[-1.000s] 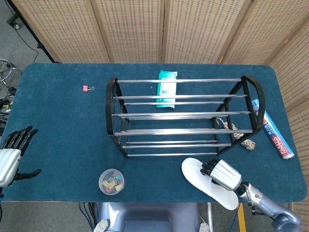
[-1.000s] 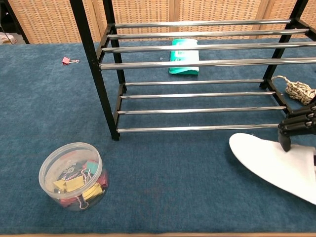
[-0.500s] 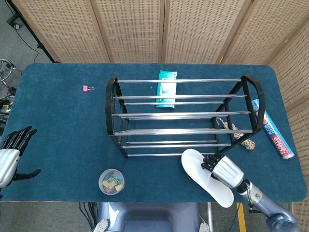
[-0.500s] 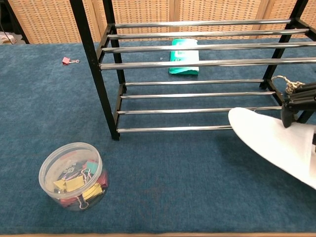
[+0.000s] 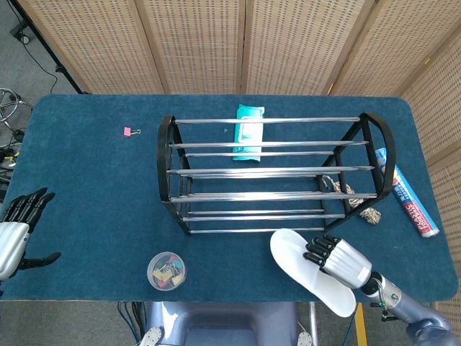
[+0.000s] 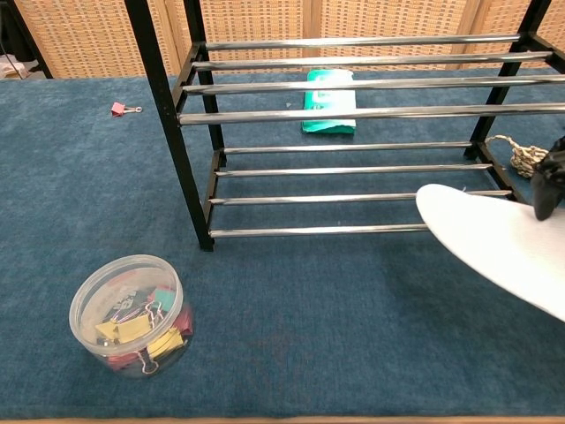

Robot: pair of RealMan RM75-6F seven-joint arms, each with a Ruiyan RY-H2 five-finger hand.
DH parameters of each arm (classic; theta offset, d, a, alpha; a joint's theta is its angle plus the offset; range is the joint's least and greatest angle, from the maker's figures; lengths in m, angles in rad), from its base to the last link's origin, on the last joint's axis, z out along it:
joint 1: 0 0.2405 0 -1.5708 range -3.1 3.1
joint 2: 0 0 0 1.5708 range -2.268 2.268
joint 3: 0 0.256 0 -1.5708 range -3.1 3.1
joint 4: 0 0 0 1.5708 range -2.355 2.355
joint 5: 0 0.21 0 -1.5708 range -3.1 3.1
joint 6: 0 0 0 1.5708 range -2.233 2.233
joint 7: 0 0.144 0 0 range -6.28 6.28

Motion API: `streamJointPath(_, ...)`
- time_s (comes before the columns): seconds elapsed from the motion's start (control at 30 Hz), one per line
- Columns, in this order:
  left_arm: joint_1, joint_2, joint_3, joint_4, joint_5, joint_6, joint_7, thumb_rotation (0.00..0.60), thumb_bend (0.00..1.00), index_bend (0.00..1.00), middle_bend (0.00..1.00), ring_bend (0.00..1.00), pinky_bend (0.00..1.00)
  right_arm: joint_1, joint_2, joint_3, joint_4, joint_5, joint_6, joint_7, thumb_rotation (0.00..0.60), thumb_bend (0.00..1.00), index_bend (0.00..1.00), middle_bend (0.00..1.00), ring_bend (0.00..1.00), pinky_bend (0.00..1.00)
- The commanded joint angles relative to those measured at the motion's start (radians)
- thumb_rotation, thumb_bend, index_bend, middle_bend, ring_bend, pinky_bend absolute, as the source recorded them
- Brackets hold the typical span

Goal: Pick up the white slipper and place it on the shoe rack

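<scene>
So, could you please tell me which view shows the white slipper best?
The head view: the whole white slipper shows there, with the right hand gripping it near the shoe rack. The chest view cuts the slipper off at the right edge.

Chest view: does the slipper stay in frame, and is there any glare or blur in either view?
Chest view: the slipper runs off the right edge, only the fingers of the right hand show, and the rack bars carry bright highlights. Head view: sharp, evenly lit, soft shadows; the whole slipper and right hand are in frame.

Silver robot hand [image 5: 343, 261], black fingers [image 5: 317, 249]
</scene>
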Motion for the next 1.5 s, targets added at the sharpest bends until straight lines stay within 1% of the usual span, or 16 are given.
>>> streamJointPath(0.03, -0.001, -0.002, 0.0, -0.001, -0.001, -0.001, 0.007, 0.6, 0.0, 0.0, 0.0, 0.0, 0.0, 0.005, 0.016, 0.001, -0.009, -0.01, 0.054, -0.003, 0.6, 0.64, 0.64, 0.58, 0.54, 0.69)
streamJointPath(0.17, -0.001, -0.006, 0.001, -0.004, -0.002, -0.003, 0.017, 0.6, 0.0, 0.0, 0.0, 0.0, 0.0, 0.014, 0.03, 0.02, -0.034, -0.005, 0.112, -0.004, 0.6, 0.64, 0.64, 0.58, 0.55, 0.69)
streamJointPath(0.3, -0.002, -0.007, 0.002, -0.007, -0.002, -0.004, 0.022, 0.6, 0.0, 0.0, 0.0, 0.0, 0.0, 0.03, 0.047, 0.049, -0.069, 0.008, 0.156, -0.015, 0.6, 0.64, 0.64, 0.58, 0.55, 0.69)
streamJointPath(0.4, -0.001, -0.007, 0.001, -0.007, -0.004, -0.002, 0.023, 0.6, 0.0, 0.0, 0.0, 0.0, 0.0, 0.047, 0.065, 0.072, -0.096, 0.018, 0.176, -0.033, 0.6, 0.64, 0.64, 0.58, 0.55, 0.69)
streamJointPath(0.5, 0.0, -0.006, 0.001, -0.007, -0.005, -0.002, 0.024, 0.6, 0.0, 0.0, 0.0, 0.0, 0.0, 0.059, 0.084, 0.085, -0.119, 0.024, 0.171, -0.053, 0.6, 0.64, 0.64, 0.58, 0.55, 0.69)
streamJointPath(0.67, 0.004, -0.003, -0.001, -0.005, -0.001, 0.01, 0.015, 0.6, 0.0, 0.0, 0.0, 0.0, 0.0, 0.072, 0.122, 0.103, -0.196, 0.039, 0.12, -0.101, 0.6, 0.64, 0.64, 0.58, 0.55, 0.69)
streamJointPath(0.8, 0.005, 0.0, 0.0, -0.004, 0.004, 0.011, 0.006, 0.6, 0.0, 0.0, 0.0, 0.0, 0.0, 0.079, 0.155, 0.113, -0.299, 0.045, 0.06, -0.177, 0.6, 0.64, 0.64, 0.59, 0.55, 0.7)
streamJointPath(0.97, 0.006, 0.002, 0.0, -0.003, 0.007, 0.013, 0.001, 0.6, 0.0, 0.0, 0.0, 0.0, 0.0, 0.089, 0.194, 0.124, -0.404, 0.043, 0.02, -0.235, 0.6, 0.64, 0.65, 0.59, 0.55, 0.7)
streamJointPath(1.07, 0.007, 0.003, 0.001, -0.003, 0.009, 0.015, 0.002, 0.6, 0.0, 0.0, 0.0, 0.0, 0.0, 0.101, 0.24, 0.127, -0.503, 0.05, -0.056, -0.296, 0.6, 0.64, 0.65, 0.59, 0.55, 0.7)
streamJointPath(1.1, 0.008, 0.003, 0.003, -0.004, 0.013, 0.015, 0.004, 0.6, 0.0, 0.0, 0.0, 0.0, 0.0, 0.102, 0.263, 0.127, -0.554, 0.06, -0.097, -0.317, 0.6, 0.64, 0.66, 0.59, 0.55, 0.7)
streamJointPath(1.2, 0.009, 0.004, 0.006, -0.005, 0.02, 0.015, 0.005, 0.6, 0.0, 0.0, 0.0, 0.0, 0.0, 0.104, 0.313, 0.13, -0.671, 0.078, -0.174, -0.374, 0.6, 0.64, 0.66, 0.59, 0.55, 0.7)
streamJointPath(1.33, 0.008, 0.004, 0.005, -0.003, 0.02, 0.015, 0.003, 0.6, 0.0, 0.0, 0.0, 0.0, 0.0, 0.104, 0.374, 0.141, -0.825, 0.102, -0.255, -0.437, 0.6, 0.64, 0.67, 0.59, 0.55, 0.7)
streamJointPath(1.5, 0.008, 0.005, 0.006, -0.003, 0.024, 0.015, -0.001, 0.6, 0.0, 0.0, 0.0, 0.0, 0.0, 0.102, 0.42, 0.163, -0.969, 0.133, -0.33, -0.496, 0.6, 0.64, 0.67, 0.59, 0.55, 0.7)
